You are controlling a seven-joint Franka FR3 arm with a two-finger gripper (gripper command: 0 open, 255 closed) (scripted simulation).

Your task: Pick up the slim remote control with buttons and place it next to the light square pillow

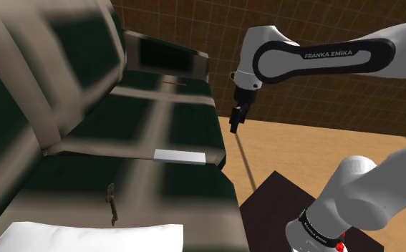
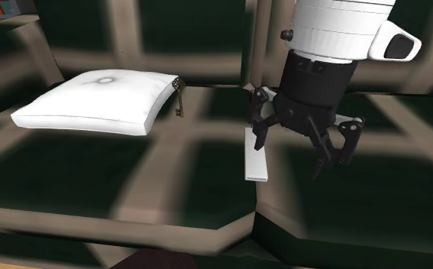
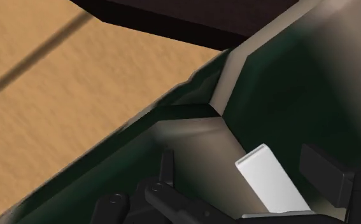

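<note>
1. As I hang over the sofa (image 2: pixel 169 168) with my fingers (image 2: pixel 319 162) spread wide and nothing between the pads, the gripper (image 2: pixel 295 157) is clear of everything.
2. The remote control (image 2: pixel 256 160) is drawn as a plain white slab: slim, flat, rectangular, with sharp corners.
3. It lies flat on the dark green and beige plaid seat, by the seam between two seat cushions. In the wrist view it sits in the gap between my fingers, beyond them and untouched.
4. In the shoulder view, one short end of the remote control (image 1: pixel 180 156) points at the seat's front edge and stops just short of it.
5. The white square pillow (image 2: pixel 100 99) rests on the neighbouring cushion, well apart from the remote control, with a bare stretch of plaid seat between them.
6. A small brownish key (image 2: pixel 179 98) lies just beside the pillow's corner, on the side facing the remote control.
7. Past the front edge, the seat drops away to a tan wooden floor (image 3: pixel 58 63). The dark stand (image 1: pixel 273 207) sits on it near the sofa.
8. The backrest (image 1: pixel 65 64) rises behind the cushions and closes off that side, while the space above the seat is open around me.
</note>
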